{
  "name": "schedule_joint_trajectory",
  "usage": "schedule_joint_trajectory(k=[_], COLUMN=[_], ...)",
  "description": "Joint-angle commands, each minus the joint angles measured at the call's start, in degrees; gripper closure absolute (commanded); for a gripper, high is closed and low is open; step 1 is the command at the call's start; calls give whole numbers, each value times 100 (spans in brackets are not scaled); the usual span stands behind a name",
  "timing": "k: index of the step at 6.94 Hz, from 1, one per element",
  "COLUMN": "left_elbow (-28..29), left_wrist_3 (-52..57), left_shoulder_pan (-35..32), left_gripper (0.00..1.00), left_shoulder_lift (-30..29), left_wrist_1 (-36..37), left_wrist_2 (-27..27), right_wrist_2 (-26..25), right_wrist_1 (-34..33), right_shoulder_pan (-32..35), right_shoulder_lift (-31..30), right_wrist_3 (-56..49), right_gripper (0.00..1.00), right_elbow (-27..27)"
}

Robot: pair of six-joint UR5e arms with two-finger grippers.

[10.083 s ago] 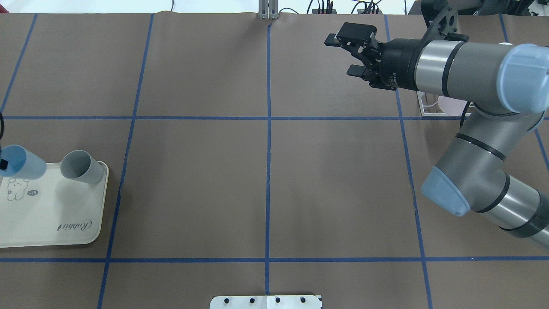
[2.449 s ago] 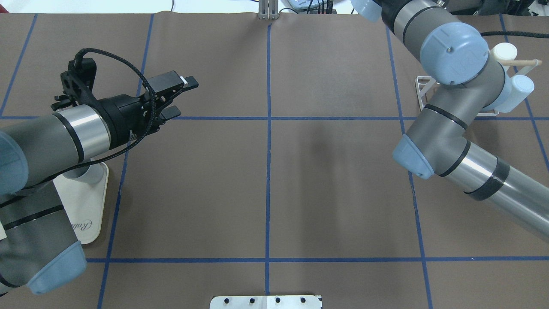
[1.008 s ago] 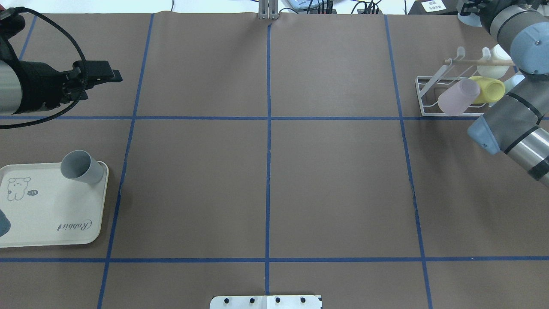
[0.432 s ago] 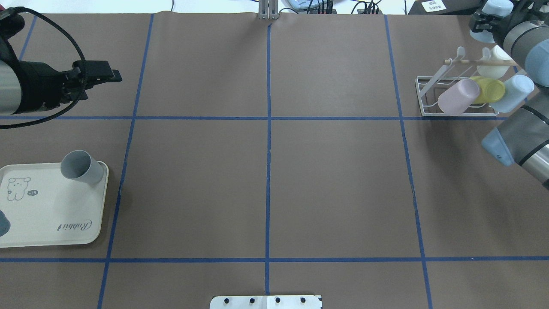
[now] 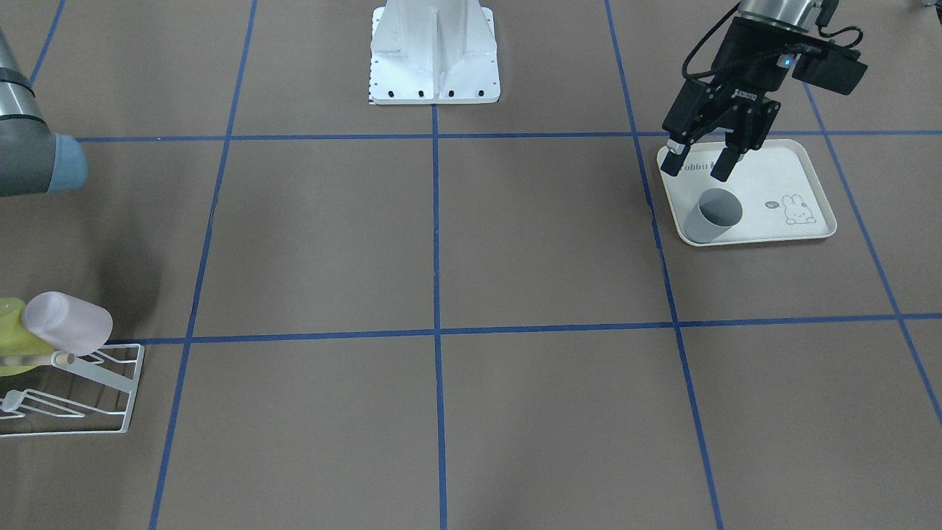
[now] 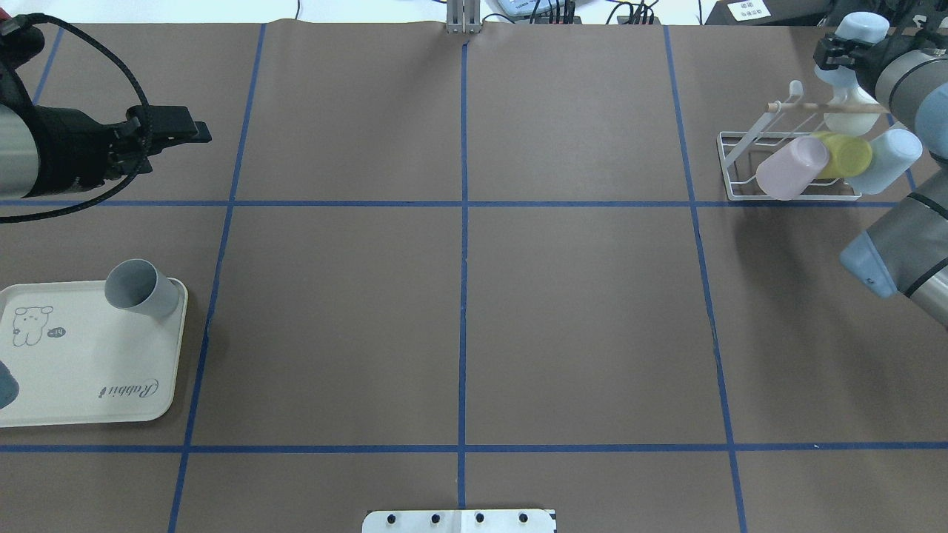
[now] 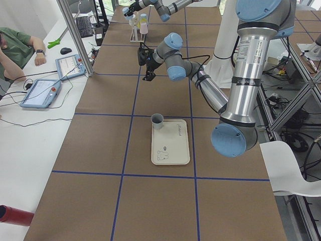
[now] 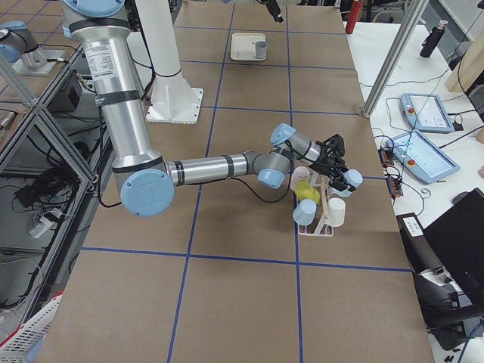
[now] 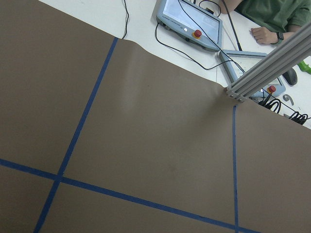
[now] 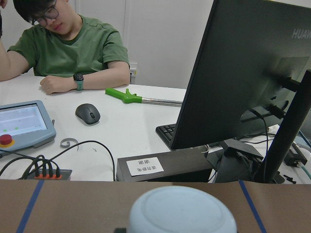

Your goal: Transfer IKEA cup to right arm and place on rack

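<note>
Holding blue cup [image 6: 861, 28] in right gripper [image 6: 844, 53] above rack [image 6: 729, 159], far-right corner; line mouth onto free prong [image 6: 795, 90], lower slowly. Left gripper [image 5: 695, 168] wide, empty.

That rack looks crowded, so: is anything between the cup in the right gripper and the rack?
Nothing loose lies between the held cup and the rack. But a cream cup sits on the prong nearest it; a pink cup, a yellow cup and a blue cup fill others. The end prong looks free.
</note>
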Motion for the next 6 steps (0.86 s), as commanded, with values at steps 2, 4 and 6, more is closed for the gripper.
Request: schedule_joint_trajectory(k=[2, 4, 6], left_elbow=[37, 37, 11], left_wrist_3=[0, -9, -18], left_shoulder_pan=[1, 1, 10], left_gripper=[0, 0, 0], left_shoulder_lift=[-2, -2, -2], left_wrist_1=[-7, -7, -7], left_wrist_2=[0, 0, 0], right_wrist_2=[-5, -5, 4], right_wrist_1=[0, 9, 9], right_shoulder_pan=[-182, -200, -200], right_shoulder_lift=[13, -92, -206], right_wrist_3=[24, 15, -2], right_gripper=[100, 100, 100], right_elbow=[5, 14, 14])
